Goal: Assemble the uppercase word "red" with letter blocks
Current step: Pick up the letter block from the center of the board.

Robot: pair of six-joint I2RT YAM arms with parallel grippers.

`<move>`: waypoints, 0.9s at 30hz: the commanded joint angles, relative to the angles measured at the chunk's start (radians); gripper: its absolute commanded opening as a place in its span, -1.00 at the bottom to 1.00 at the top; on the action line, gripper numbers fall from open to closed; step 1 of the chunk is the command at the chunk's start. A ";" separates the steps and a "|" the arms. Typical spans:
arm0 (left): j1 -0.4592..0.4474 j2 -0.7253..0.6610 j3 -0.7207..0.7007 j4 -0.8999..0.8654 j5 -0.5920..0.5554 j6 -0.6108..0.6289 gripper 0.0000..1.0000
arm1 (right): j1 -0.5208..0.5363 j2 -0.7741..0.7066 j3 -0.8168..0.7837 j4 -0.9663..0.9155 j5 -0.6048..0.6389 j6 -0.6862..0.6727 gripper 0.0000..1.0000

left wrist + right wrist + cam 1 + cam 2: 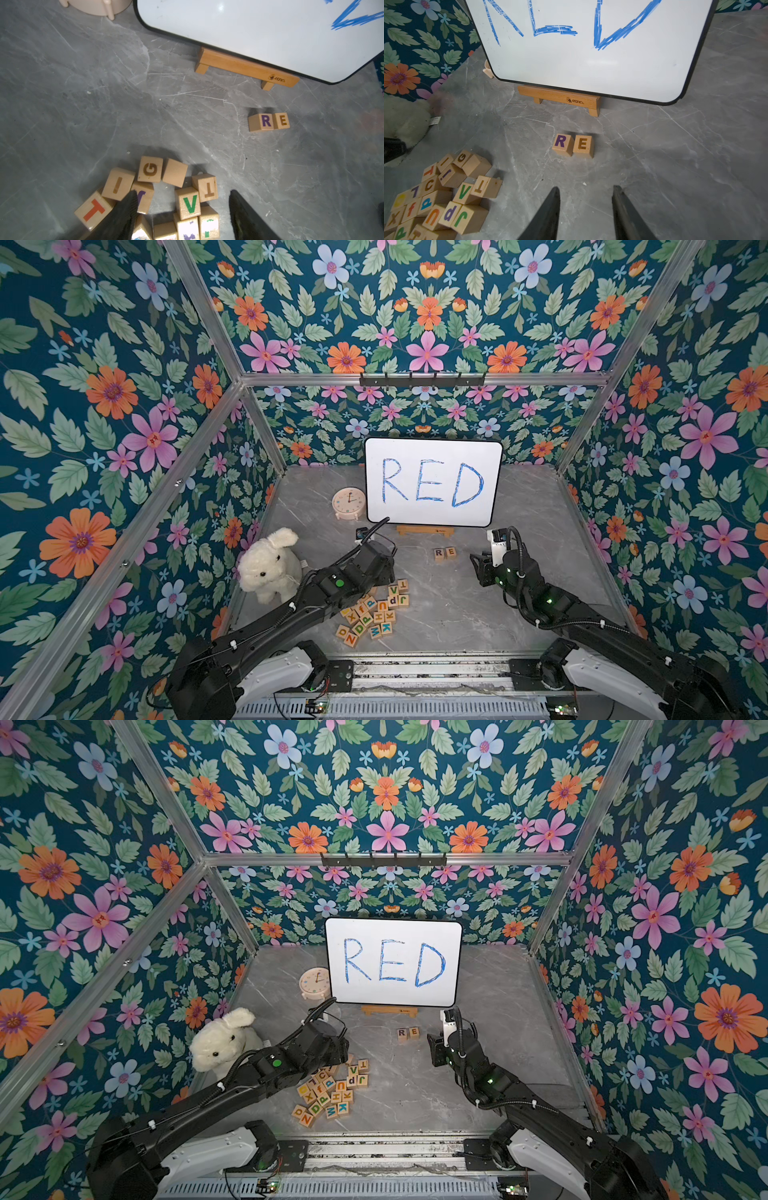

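The R block (439,553) and the E block (450,552) stand side by side in front of the whiteboard, reading "RE"; both also show in the wrist views as R (561,143) and E (282,120). The other letter blocks (374,610) lie in a loose pile nearer the front, and one with a green D (359,628) sits at its near side. My left gripper (182,192) hangs open over the pile's far end, with nothing between its fingers. My right gripper (586,187) is open and empty, to the right of the R and E blocks.
A whiteboard (432,481) with blue handwritten RED leans on a wooden stand (419,530) at the back. A small clock (348,502) stands to its left. A white plush rabbit (270,564) sits by the left wall, beside the left arm.
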 commanded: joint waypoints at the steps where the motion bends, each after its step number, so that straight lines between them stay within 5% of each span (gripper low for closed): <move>1: 0.001 -0.031 -0.030 -0.036 -0.030 -0.061 0.43 | 0.001 0.017 0.008 -0.066 0.060 -0.001 -0.14; 12: 0.001 -0.089 -0.041 -0.094 -0.150 -0.158 0.44 | 0.000 0.128 0.045 -0.093 0.026 0.033 -0.14; 27: 0.001 -0.040 -0.008 -0.126 -0.155 -0.164 0.43 | 0.001 0.184 0.065 -0.090 0.009 0.050 -0.13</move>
